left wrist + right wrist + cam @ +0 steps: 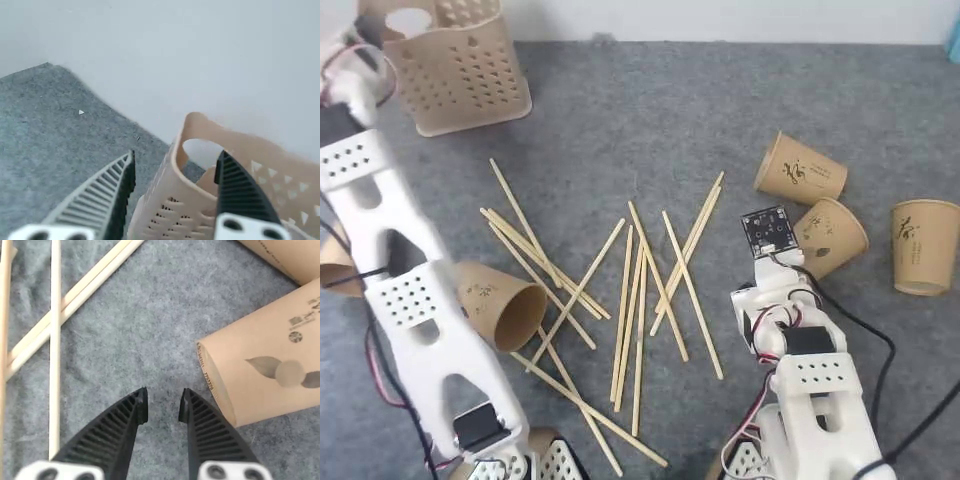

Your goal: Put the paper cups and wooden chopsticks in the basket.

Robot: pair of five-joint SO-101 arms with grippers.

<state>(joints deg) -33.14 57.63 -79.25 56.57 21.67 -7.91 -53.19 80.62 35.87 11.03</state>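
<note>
Paper cups are found lying on the grey counter (pixel 650 110): two lying cups are seen close by the left arm (pixel 405 300), and a group of three cups (pixel 800 168) is spread at the right, while the wooden chopsticks (pixel 640 290) are scattered in a loose, crossed heap between them. None of these is held. The right gripper (pixel 163 395) is poised low over bare felt, its fingers (pixel 125 425) parted by a narrow gap with nothing between them, and the nearest cup (pixel 265 375) is seen just beside them, its narrower end turned their way. The step in hand is judged to be the left gripper's grasp of the basket's rim. A pickup of the cup by the right gripper would be done best if the fingers were spread wider first, brought astride the cup's body, and closed gently, since thin paper is easily crushed and a cup on its side may be rolled away by a nudge. The basket (pixel 450 60) is set at the far left corner, well apart from the cups at the right. The left gripper (pixel 177 155) is held at its end wall, fingers spread wide, astride the rim by the handle cut-out. What is in the basket cannot be told, as its inside is hardly shown.
</note>
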